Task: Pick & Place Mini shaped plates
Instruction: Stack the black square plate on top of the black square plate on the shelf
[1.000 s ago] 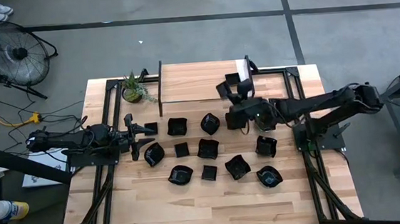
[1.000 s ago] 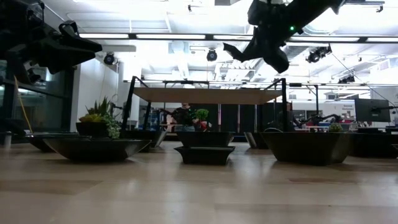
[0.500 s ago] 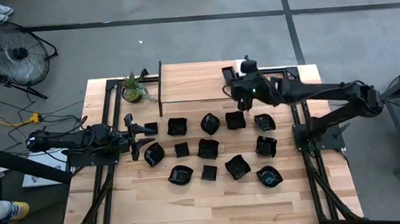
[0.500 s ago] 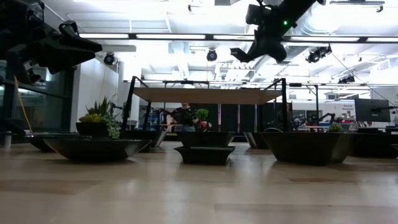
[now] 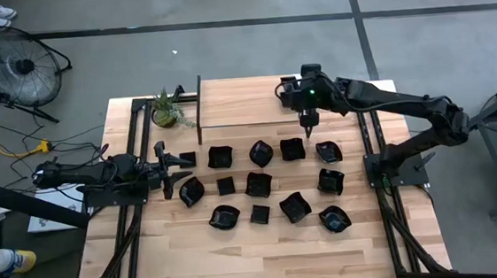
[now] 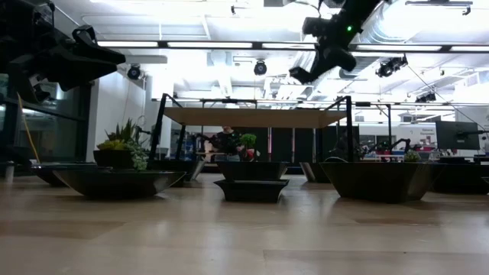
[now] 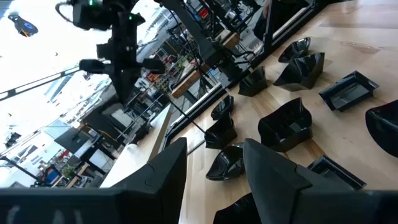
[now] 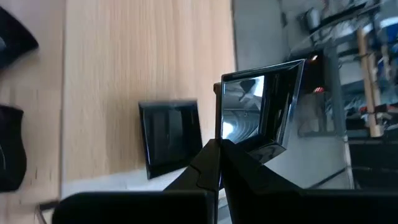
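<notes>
Your wooden bench [image 5: 267, 262] stands on a grey concrete floor, with a floor fan [image 5: 16, 64] off its far left corner. At the left edge your left tool [image 5: 164, 170] waits with its fingers spread and nothing between them, just left of the mini shaped plates [image 5: 257, 184]. A small potted plant [image 5: 168, 110] sits at the far left of the bench. The black plates lie in three loose rows across the middle, spread from left to right. Over the far right, above the raised wooden shelf [image 5: 246, 102], your right tool [image 8: 219, 144] is clenched on a glossy square plate [image 8: 261, 106], lifted clear of the bench.
</notes>
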